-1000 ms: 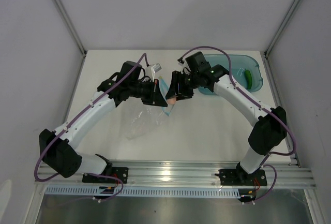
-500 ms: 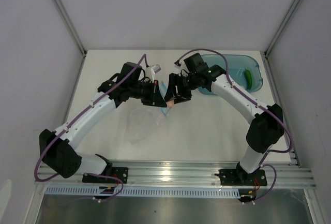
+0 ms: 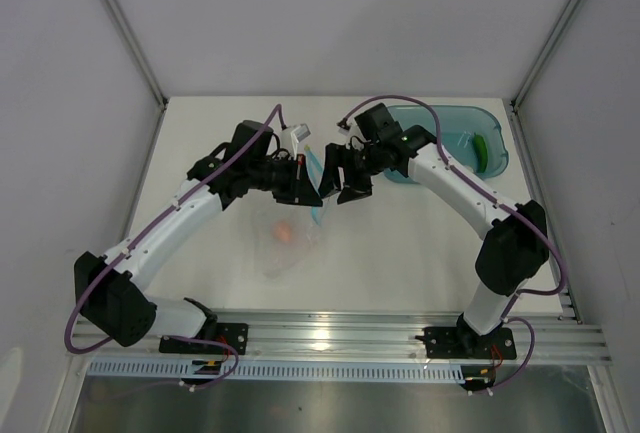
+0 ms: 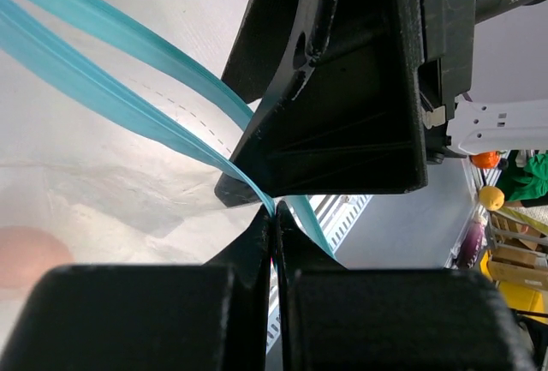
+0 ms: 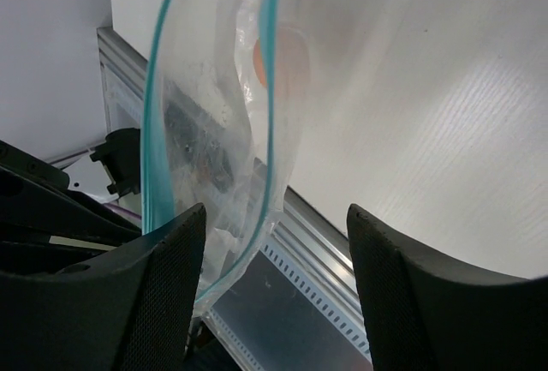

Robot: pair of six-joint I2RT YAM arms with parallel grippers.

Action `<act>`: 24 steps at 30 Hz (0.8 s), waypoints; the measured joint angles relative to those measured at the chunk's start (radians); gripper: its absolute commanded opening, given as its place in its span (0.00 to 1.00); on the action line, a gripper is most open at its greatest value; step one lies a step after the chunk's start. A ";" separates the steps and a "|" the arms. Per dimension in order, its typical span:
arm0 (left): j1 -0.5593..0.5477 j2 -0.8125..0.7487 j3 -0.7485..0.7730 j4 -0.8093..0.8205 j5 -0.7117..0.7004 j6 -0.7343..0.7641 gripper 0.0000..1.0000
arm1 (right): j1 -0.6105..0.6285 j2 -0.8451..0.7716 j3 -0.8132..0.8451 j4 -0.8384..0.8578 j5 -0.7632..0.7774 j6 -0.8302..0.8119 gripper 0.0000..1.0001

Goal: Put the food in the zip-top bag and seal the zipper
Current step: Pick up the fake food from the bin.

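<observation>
Left jaws clamp the zipper [image 4: 86, 75]; right jaws apart beside the zip-top bag [image 3: 275, 258] holding peach-pink piece [image 3: 285, 232]

The peach-pink egg [image 4: 30, 255] looks blurred through the bag [image 4: 103, 182].
</observation>
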 measured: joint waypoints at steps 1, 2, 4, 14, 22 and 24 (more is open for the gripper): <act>0.000 0.000 0.000 0.000 -0.002 0.000 0.01 | -0.001 0.000 0.002 -0.004 0.008 0.000 0.68; 0.000 0.000 0.000 0.000 -0.004 0.001 0.01 | -0.004 0.000 0.004 -0.009 0.016 0.000 0.68; 0.000 0.000 0.000 0.000 -0.009 0.003 0.01 | -0.013 0.000 0.013 -0.017 0.027 0.001 0.68; 0.000 0.000 -0.033 -0.002 -0.024 0.007 0.01 | -0.166 -0.020 0.077 -0.070 0.190 0.015 0.99; 0.000 -0.021 -0.050 0.001 -0.027 0.018 0.01 | -0.277 -0.034 0.116 -0.107 0.494 0.005 0.99; 0.000 -0.034 -0.055 0.001 -0.033 0.027 0.00 | -0.317 -0.034 0.115 -0.106 0.537 0.006 1.00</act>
